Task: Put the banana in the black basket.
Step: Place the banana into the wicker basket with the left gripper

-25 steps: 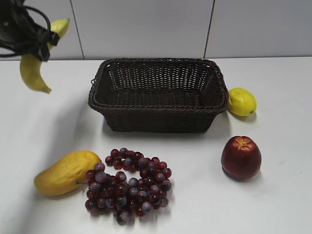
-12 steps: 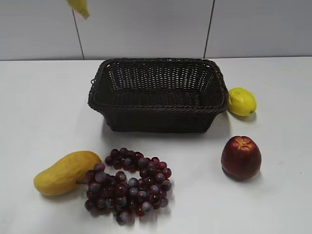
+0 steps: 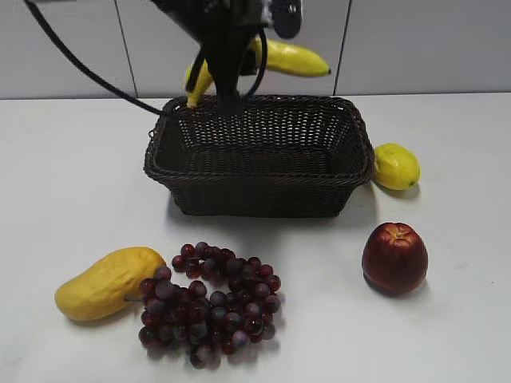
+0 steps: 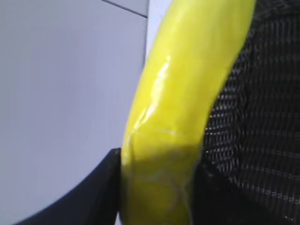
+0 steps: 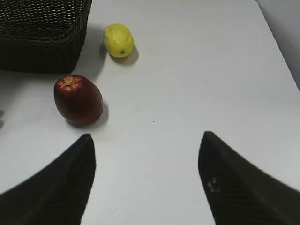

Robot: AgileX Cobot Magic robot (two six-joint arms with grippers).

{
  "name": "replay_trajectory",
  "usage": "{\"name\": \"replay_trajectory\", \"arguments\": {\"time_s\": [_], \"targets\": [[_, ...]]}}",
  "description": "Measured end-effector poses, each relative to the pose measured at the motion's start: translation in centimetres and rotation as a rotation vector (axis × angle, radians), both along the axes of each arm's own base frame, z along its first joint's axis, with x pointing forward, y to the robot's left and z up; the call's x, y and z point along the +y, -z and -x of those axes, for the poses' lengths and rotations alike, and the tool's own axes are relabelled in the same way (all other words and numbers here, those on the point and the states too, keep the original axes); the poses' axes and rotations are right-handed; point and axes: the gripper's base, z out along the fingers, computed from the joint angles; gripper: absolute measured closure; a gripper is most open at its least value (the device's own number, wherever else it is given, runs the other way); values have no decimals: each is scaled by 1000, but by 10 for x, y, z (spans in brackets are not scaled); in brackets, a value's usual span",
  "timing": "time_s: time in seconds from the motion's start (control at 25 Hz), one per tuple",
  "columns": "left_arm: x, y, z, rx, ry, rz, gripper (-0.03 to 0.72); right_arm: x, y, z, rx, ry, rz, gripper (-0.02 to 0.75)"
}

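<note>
Left end effector (image 3: pixel 226 60) pinching the banana (image 3: pixel 291 57), held in the air above the rear rim of the black basket (image 3: pixel 259 155); the fruit lies roughly level. Right end effector (image 5: pixel 146 180) spread wide over bare white table (image 5: pixel 197 84), nothing between its fingers. Lemon (image 3: pixel 397 166) just beside the basket's right end; red apple (image 3: pixel 394 257), mango (image 3: pixel 108 282) and grape bunch (image 3: pixel 209 303) in front.

The white surface (image 3: pixel 72 191) carries the black basket (image 3: pixel 259 155), a lemon (image 3: pixel 396 166) and an apple (image 3: pixel 394 257). A mango (image 3: pixel 108 281) touches the grapes (image 3: pixel 209 302) in front
</note>
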Motion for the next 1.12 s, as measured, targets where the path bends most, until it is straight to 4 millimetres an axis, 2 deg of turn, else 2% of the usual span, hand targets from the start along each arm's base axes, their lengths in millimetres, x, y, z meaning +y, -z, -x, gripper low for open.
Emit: {"name": "replay_trajectory", "arguments": {"time_s": [0.16,0.32,0.56,0.72,0.84,0.96,1.12], "targets": [[-7,37,-9,30,12,-52,279,0,0,0,0,0,0,218],[-10,55,-12,66,10,-64,279,0,0,0,0,0,0,218],[-14,57,-7,147,-21,11,265,0,0,0,0,0,0,218],[-14,58,-7,157,-24,12,101,0,0,0,0,0,0,218],[-13,56,-6,156,-25,15,42,0,0,0,0,0,0,218],[-12,44,-4,143,-31,37,33,0,0,0,0,0,0,218],[0,14,-4,141,-128,154,36,0,0,0,0,0,0,218]]}}
